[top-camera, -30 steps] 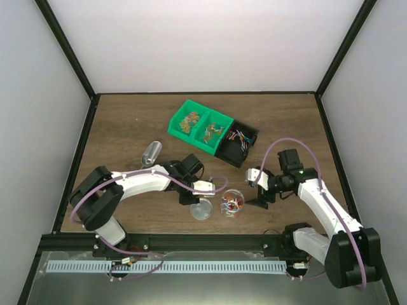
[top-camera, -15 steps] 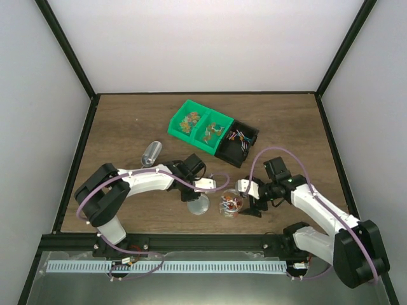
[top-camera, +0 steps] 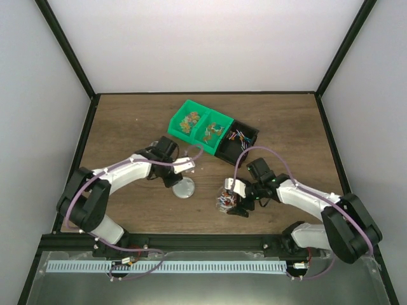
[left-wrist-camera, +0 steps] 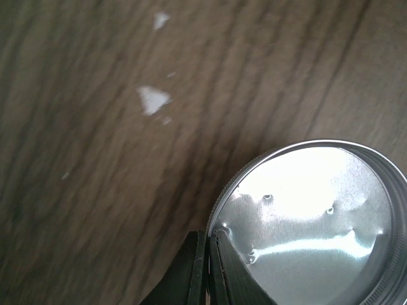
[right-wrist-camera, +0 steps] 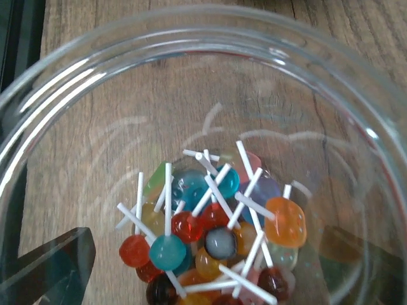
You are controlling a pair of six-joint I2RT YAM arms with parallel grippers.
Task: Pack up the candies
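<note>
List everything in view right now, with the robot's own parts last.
green bin: one, green, two compartments with small candies, back centre of the table.
black bin: one, black, joined to the green bin's right side, mixed candies inside.
jar: one, clear, front centre.
candies: many, red, teal and orange on white sticks, at the bottom of the jar.
lid: one, silver metal, left of the jar.
table: one, brown wood.
left gripper: shut on the lid's rim.
right gripper: open, with the jar between its fingers.
</note>
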